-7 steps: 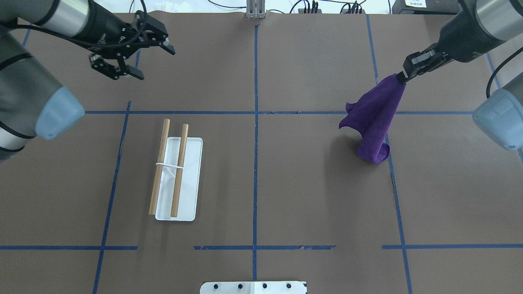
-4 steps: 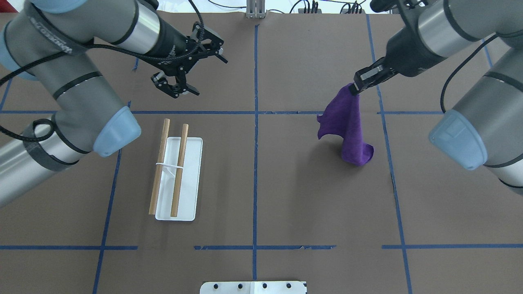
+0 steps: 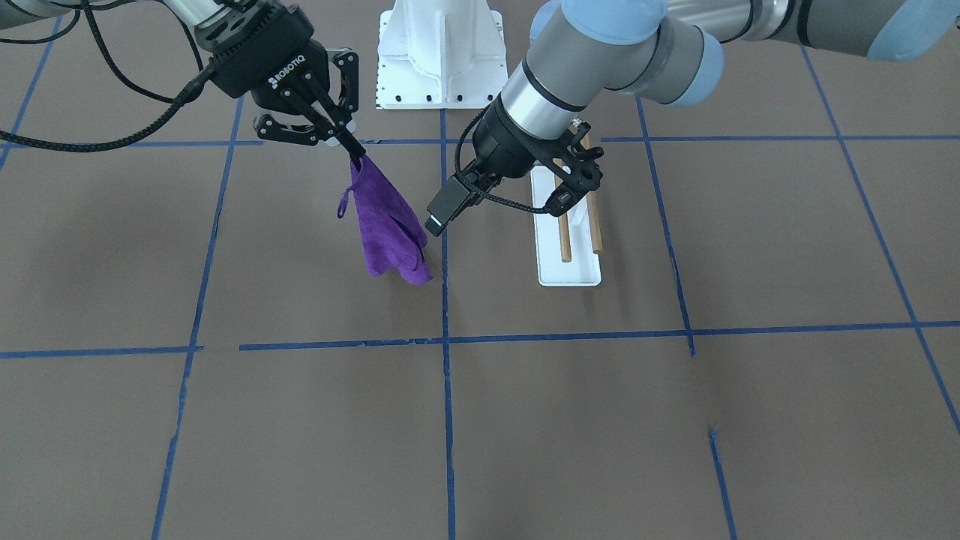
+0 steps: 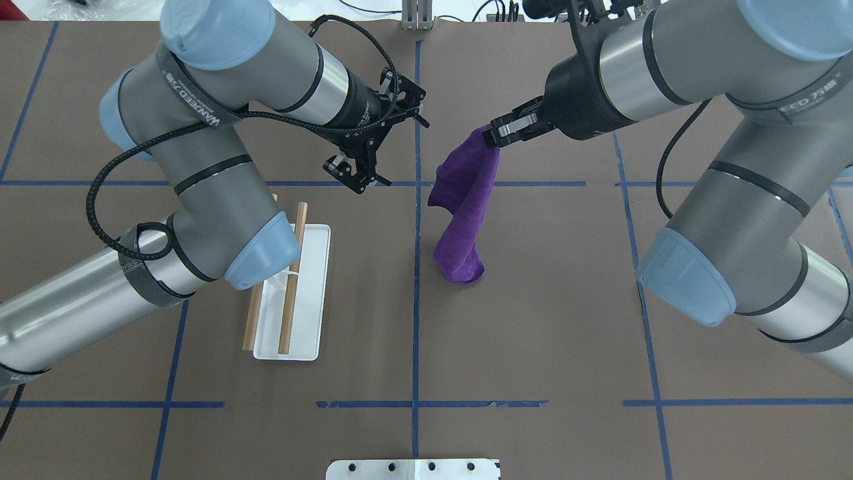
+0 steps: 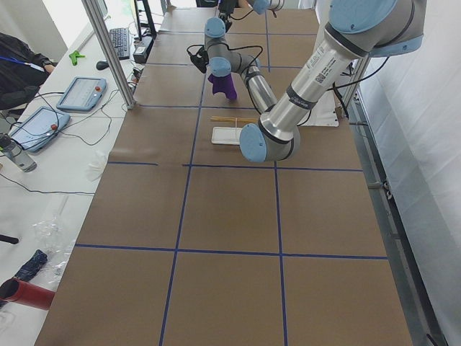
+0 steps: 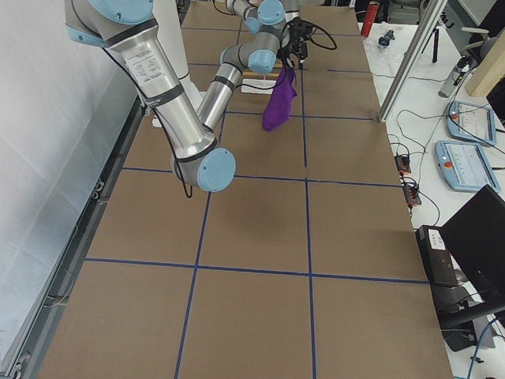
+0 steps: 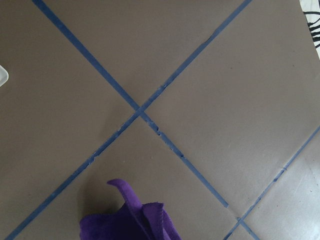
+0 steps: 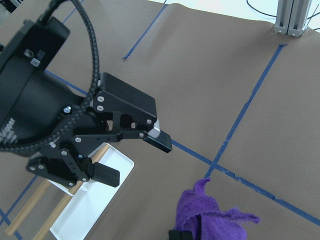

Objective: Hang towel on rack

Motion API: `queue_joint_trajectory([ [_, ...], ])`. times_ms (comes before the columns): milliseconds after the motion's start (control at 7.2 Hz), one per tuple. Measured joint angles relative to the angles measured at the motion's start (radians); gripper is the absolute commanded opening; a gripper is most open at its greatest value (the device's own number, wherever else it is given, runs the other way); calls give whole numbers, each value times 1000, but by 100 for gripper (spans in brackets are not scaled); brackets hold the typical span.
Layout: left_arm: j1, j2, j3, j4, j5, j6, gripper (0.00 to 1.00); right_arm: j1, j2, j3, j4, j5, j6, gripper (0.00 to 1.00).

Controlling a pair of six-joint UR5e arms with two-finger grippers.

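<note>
Two grippers at the centre line, towel off the rack

Nearest us, the rack [image 4: 308, 300] stands on the brown table [image 4: 533, 333], left of the centre tape line [image 4: 416, 333]. Farther out, the purple towel [image 4: 466, 210] hangs just right of that line, well apart from the rack. The right gripper [image 4: 494, 139] pinches its top corner, jaws closed. The left gripper [image 4: 404, 153] hovers beside it, jaws spread wide, holding nothing.

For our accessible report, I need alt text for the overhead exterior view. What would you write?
The right tool, shut on one corner of a purple towel, holds it hanging over the middle of the table. The left tool is open beside it, not touching the cloth. The rack, partly hidden under the left arm, carries no towel.
</note>
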Motion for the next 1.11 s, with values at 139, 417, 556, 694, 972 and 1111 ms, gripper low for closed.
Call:
queue_joint_trajectory([
  [139, 10, -5, 1, 0, 1, -27, 94, -3, 6, 1, 9, -8, 7, 0],
  [417, 16, -16, 1, -1, 2, -61, 94, -4, 12, 6, 15, -11, 11, 0],
  [556, 17, -18, 1, -4, 2, -63, 95, -7, 14, 14, 15, -10, 12, 0],
  [694, 17, -20, 1, -12, 2, -62, 95, -11, 15, 25, 15, -10, 13, 0],
  [972, 19, -19, 2, -43, 2, -60, 37, -16, 17, 44, 16, -10, 13, 0],
  [1111, 19, -17, 2, -50, 2, -60, 31, -16, 17, 48, 16, -10, 13, 0],
])
